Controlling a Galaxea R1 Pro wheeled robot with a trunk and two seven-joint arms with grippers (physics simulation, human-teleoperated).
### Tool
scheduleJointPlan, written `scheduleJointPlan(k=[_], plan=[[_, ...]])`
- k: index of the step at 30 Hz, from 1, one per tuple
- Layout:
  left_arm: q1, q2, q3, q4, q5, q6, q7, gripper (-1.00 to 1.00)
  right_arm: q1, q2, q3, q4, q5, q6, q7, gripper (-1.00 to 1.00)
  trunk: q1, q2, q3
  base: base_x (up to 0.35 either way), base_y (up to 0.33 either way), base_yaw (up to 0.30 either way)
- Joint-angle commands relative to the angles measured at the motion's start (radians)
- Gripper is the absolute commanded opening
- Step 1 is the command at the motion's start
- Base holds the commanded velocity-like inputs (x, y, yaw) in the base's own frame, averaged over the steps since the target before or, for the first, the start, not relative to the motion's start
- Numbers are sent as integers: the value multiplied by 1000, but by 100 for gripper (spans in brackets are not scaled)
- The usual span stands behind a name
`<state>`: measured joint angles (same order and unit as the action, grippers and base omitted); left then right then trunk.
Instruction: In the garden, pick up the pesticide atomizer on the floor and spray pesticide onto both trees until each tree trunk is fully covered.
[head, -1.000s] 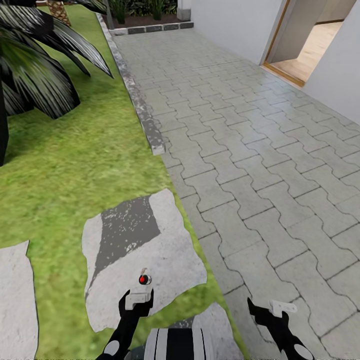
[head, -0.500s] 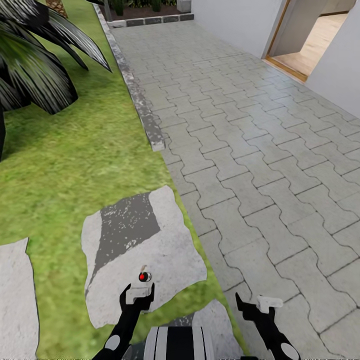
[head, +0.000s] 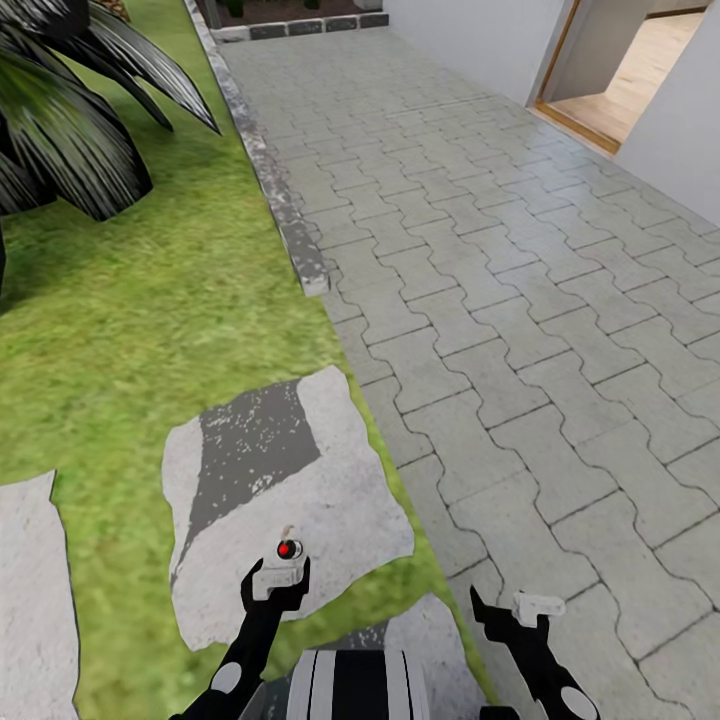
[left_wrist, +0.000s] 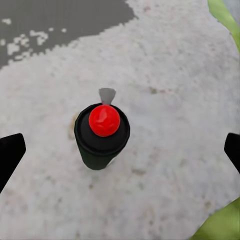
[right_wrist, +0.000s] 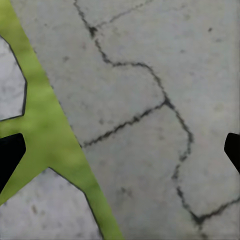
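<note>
**Straight ahead of the left hand: the bottle stands waiting**

Just beyond the left hand (head: 276, 586), the pesticide atomizer (head: 289, 549) stands upright on a pale stepping stone (head: 340, 510) set in the grass (head: 150, 330). Its long axis runs vertical, red cap (left_wrist: 104, 120) up, and the small grey nozzle tab points away from the hand. Fingers spread wide either side of it, nothing held. The right hand (head: 515, 612) hangs over the paving (head: 520, 300), also wide and empty, and clearly farther off. This looks like the left arm's pick: ease forward and close around the body.

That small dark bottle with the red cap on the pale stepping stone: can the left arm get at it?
Probably yes. The small dark bottle stands upright between the open left gripper's fingers, nothing lying between them on the pale stepping stone.
</note>
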<state>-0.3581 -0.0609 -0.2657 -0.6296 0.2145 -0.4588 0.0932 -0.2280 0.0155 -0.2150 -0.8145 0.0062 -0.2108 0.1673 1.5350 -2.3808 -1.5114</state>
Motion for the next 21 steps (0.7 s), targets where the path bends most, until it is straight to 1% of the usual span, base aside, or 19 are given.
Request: scheduleJointPlan(k=[1,14,21], plan=[[-1,1,-7,1,5,-3,10,100,-1,1,-6,1,-1,-2,9,100,0,0,-1,0,0,0],[0,1,-7,1,4,-1,9,100,1,1,-7,3,-7,-2,8,100,0,0,-2,0,0,0],[0,1,-7,1,5,0,11,100,2,1,-9,3,-8,-2,8,100,27,-49,-24,0,0,0]])
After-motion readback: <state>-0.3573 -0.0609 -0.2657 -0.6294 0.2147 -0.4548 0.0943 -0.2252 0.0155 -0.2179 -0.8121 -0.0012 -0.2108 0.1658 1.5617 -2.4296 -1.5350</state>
